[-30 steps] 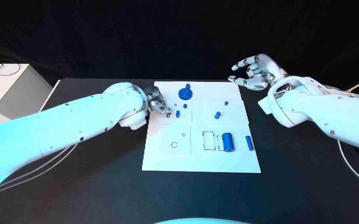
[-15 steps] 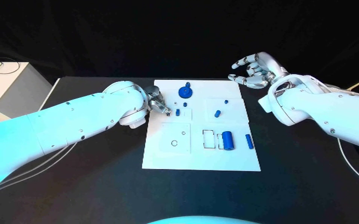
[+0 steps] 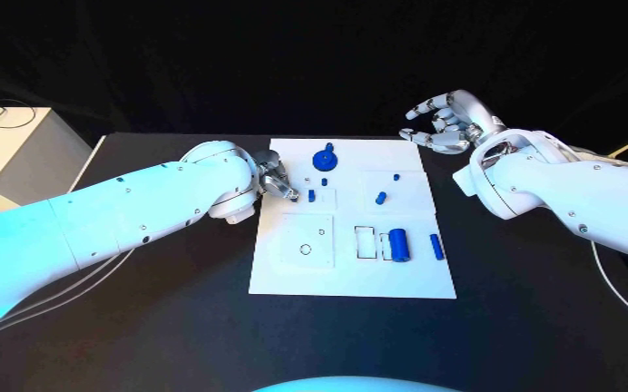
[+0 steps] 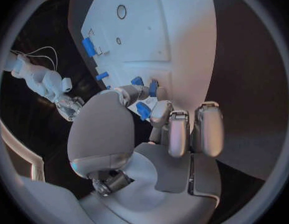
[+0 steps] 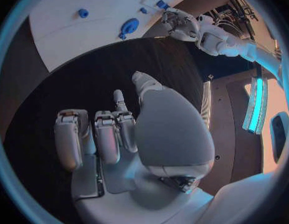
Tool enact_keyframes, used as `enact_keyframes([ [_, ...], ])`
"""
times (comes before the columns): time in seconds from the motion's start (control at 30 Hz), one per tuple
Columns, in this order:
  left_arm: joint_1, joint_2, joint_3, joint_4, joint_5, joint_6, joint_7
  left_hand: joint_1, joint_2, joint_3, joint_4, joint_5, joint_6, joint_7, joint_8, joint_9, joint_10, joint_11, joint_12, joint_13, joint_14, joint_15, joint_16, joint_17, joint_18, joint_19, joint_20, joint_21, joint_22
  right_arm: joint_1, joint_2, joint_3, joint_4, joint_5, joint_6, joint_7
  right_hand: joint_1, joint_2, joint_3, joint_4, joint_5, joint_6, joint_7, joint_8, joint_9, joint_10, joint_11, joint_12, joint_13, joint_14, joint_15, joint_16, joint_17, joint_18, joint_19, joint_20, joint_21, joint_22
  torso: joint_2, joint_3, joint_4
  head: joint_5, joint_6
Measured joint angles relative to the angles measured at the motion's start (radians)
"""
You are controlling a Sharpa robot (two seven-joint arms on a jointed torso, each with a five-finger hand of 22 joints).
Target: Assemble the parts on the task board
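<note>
The white task board (image 3: pixel 290 265) lies mid-table. Standing or lying on it are a blue disc with a knob (image 3: pixel 325 160), several small blue pegs (image 3: pixel 381 199) and a blue cylinder (image 3: pixel 399 246). My left hand (image 3: pixel 278 182) hovers low over the board's left edge. In the left wrist view its thumb and a finger pinch a small blue part (image 4: pixel 143 110), with two more pegs (image 4: pixel 153 88) just beyond the fingertips. My right hand (image 3: pixel 445 125) hangs raised past the board's far right corner, fingers loosely curled and apart, holding nothing.
A white rectangular frame (image 3: pixel 367 242) and another blue bar (image 3: pixel 435 247) sit beside the cylinder. A round hole (image 3: pixel 304 250) marks the board's near left square. A pale box (image 3: pixel 26 151) stands off the table's left side. Black table surrounds the board.
</note>
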Motion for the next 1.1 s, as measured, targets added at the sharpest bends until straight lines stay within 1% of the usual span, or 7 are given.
enact_keyframes([
  [0.43,-0.003,0.006,-0.001,-0.008,-0.007,0.001,0.001,0.000,0.000,0.000,0.000,0.000,0.004,0.000,-0.002,-0.001,0.000,0.000,0.000,-0.003,0.000,0.000,0.000,0.000,0.000,0.000,0.000,0.000,0.000,0.000,-0.001,0.000,0.001,0.000,0.000,0.000,0.000,0.000,0.000,0.000,0.000,0.000,0.000,0.000,0.000,0.000,0.000,0.000,0.000,0.000,0.000,0.000,0.000,0.000,0.000,0.000,0.000,0.000,0.001,0.0003,-0.0003,-0.002,-0.004],
  [1.1,-0.002,0.013,-0.001,-0.013,-0.030,0.014,0.001,0.000,0.000,0.000,0.000,0.000,0.004,0.000,-0.002,-0.001,0.000,0.000,-0.005,-0.004,0.000,0.000,0.000,0.000,0.000,0.000,0.000,0.000,0.000,0.000,-0.002,0.000,0.003,0.000,0.000,0.000,0.000,0.000,0.000,0.000,0.000,0.000,0.000,0.000,0.000,0.000,0.000,0.000,0.000,0.000,0.000,0.000,0.000,0.000,0.000,0.000,0.000,0.000,0.001,0.0001,-0.0003,-0.005,-0.012],
])
